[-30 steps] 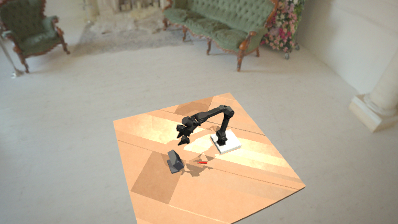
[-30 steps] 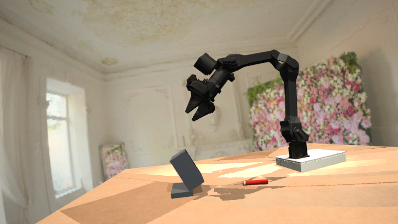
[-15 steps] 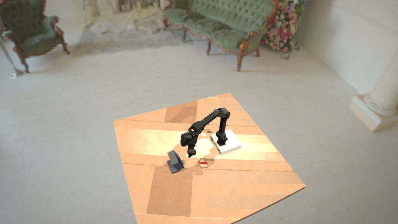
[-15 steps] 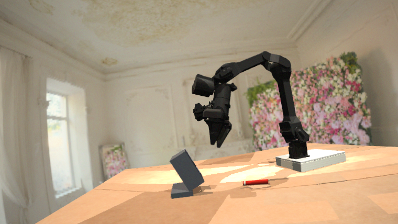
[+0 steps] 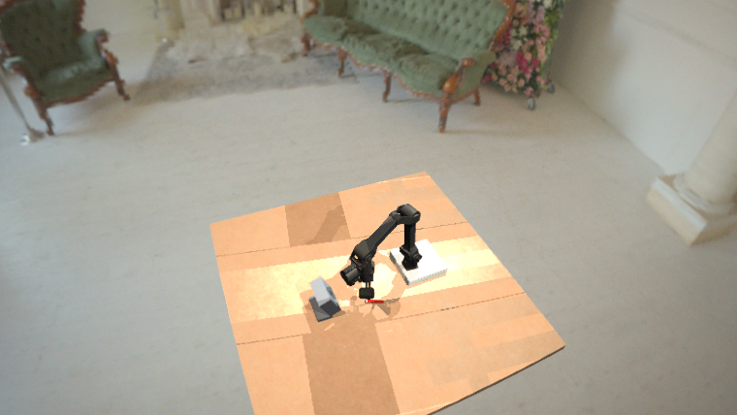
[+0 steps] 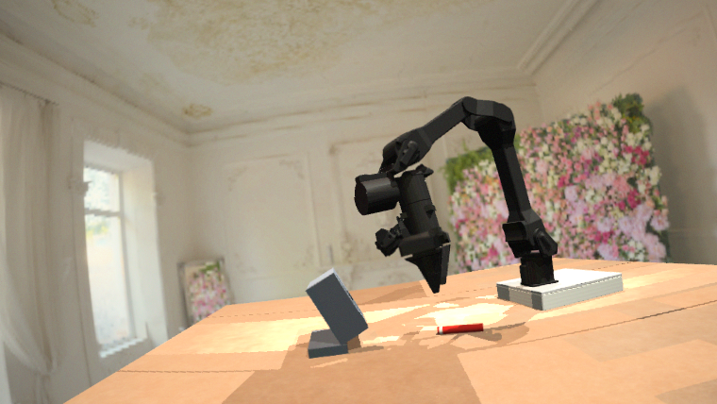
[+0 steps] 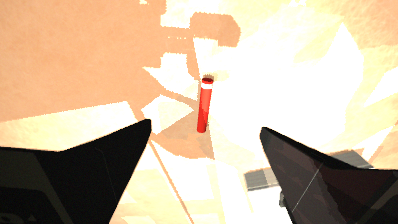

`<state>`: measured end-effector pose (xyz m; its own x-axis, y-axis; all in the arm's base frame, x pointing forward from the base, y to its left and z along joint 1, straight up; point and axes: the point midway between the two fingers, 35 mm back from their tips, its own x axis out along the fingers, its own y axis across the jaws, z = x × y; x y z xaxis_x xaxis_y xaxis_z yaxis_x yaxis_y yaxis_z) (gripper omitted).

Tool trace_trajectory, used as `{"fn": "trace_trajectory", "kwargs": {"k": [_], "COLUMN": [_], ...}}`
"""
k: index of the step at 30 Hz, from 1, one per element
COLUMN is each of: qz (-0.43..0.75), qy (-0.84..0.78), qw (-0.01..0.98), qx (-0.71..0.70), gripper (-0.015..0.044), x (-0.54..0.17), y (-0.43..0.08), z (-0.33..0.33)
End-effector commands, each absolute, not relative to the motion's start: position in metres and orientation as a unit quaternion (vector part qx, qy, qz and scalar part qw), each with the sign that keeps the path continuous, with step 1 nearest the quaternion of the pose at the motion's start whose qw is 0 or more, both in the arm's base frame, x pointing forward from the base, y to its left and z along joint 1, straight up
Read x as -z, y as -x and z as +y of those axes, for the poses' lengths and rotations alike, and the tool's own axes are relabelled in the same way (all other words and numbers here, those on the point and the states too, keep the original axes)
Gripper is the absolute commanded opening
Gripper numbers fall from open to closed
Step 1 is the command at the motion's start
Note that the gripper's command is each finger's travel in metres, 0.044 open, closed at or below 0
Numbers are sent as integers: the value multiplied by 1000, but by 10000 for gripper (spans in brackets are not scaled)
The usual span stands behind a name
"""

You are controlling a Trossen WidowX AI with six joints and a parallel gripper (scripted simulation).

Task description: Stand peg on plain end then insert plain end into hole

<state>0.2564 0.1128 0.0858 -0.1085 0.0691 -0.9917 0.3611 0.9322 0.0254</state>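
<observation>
The red peg (image 5: 375, 302) (image 6: 463, 328) (image 7: 204, 110) lies flat on the table, its white-banded end toward the sloped panel and its plain end toward the robot base. My gripper (image 5: 367, 295) (image 6: 438, 287) (image 7: 206, 127) is open and empty, pointing down above the table near the peg. In the wrist view the peg appears below and between the wide-apart fingertips, touching neither. The sloped grey panel (image 5: 325, 296) (image 6: 337, 306) stands on its dark foot, beyond the peg's banded end. Its face is turned away in the exterior view, and I cannot make out the hole clearly.
The arm's white base block (image 5: 431, 269) (image 6: 584, 288) (image 7: 261, 199) stands on the wooden table (image 5: 464, 330) (image 6: 576, 371) on the peg's plain-end side. Bright light patches and arm shadows cross the wood around the peg.
</observation>
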Motion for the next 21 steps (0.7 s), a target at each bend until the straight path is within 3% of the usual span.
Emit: {"fn": "trace_trajectory", "kwargs": {"k": [1, 21], "qz": [744, 744], "qy": [-146, -146], "qw": [640, 641], "qx": [119, 119], "gripper": [440, 440], "x": [-82, -52], "y": [-252, -255], "z": [114, 114]}}
